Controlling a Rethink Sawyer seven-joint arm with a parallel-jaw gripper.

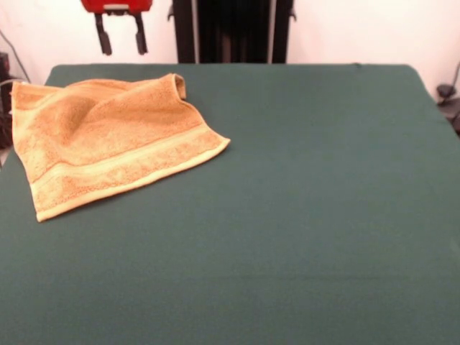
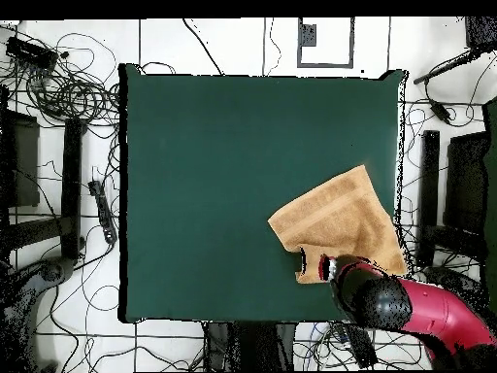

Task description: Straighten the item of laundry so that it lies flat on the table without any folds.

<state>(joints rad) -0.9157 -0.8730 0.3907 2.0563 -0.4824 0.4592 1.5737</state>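
Currently the gripper hangs above the table's far edge in the front view, its two dark fingers spread apart with nothing between them, clear of the cloth below. From overhead the red and black arm reaches in over the table's lower right corner, its end over the near edge of the towel.

The towel lies on the dark green table near one corner (left and far in the front view, right and low in the overhead view). It is not flat: one corner by the gripper is folded back on itself, and a soft ridge runs across the middle. A paler woven band shows along the edge nearest the camera. One side of the towel reaches the table's edge.

Cables sprawl on the floor around the table.
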